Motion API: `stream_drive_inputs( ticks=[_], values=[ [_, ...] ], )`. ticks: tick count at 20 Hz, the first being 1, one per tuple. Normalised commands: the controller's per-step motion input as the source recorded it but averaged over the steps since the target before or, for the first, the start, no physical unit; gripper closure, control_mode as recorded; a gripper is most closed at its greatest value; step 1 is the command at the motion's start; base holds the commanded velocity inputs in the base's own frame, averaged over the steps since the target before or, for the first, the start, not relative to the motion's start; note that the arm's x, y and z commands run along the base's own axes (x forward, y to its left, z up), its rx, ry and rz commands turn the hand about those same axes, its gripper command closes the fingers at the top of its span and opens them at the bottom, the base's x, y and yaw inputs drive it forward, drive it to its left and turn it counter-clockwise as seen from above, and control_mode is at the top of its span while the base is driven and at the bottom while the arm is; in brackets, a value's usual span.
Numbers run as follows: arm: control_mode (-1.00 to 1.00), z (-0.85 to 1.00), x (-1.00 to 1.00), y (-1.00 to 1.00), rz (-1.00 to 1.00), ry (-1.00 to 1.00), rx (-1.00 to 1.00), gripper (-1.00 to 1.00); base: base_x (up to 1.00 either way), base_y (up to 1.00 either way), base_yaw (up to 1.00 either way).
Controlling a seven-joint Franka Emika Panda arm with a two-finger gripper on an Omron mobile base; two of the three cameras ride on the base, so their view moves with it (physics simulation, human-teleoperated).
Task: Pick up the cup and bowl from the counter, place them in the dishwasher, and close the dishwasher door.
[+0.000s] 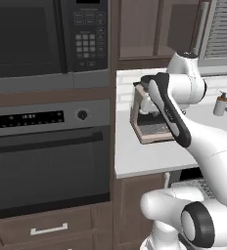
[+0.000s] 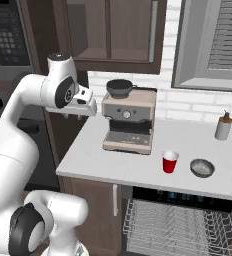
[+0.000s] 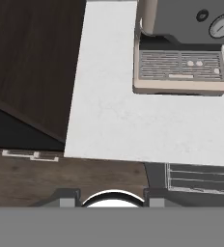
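The cup [image 2: 170,162] is seen upright near the front edge of the bench [image 2: 113,160], with the bowl [image 2: 202,168] just beside it toward the sink end, the two apart. Below that front edge the dishwasher [image 2: 180,225] is open and its wire rack [image 2: 178,231] is drawn out. An espresso machine [image 2: 129,121] is set further back on the bench, and a soap bottle [image 2: 222,126] near the back edge.

The hand [image 2: 88,104] is held high over the bench's left end, well apart from the cup; it is open. Nothing appears to be carried.

The first step, reaching for the cup, is judged to be in hand. A sweep along the bench and a descent over the cup are called for next.

No brand or writing can be read; the oven and microwave panels are too blurred.
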Motion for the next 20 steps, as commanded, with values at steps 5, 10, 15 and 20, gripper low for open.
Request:
stream_drive_inputs(
  ticks=[5,10,15,20],
  values=[
    [1.00,0.00,0.00,0.00,0.00,0.00,0.00,-1.00,0.00,0.00,0.00],
    [1.00,0.00,0.00,0.00,0.00,0.00,0.00,-1.00,-0.09,0.17,-0.25],
    [1.00,0.00,0.00,0.00,0.00,0.00,0.00,-1.00,-0.30,0.20,-0.49],
    [1.00,0.00,0.00,0.00,0.00,0.00,0.00,-1.00,-0.34,0.27,-0.52]
  ],
)
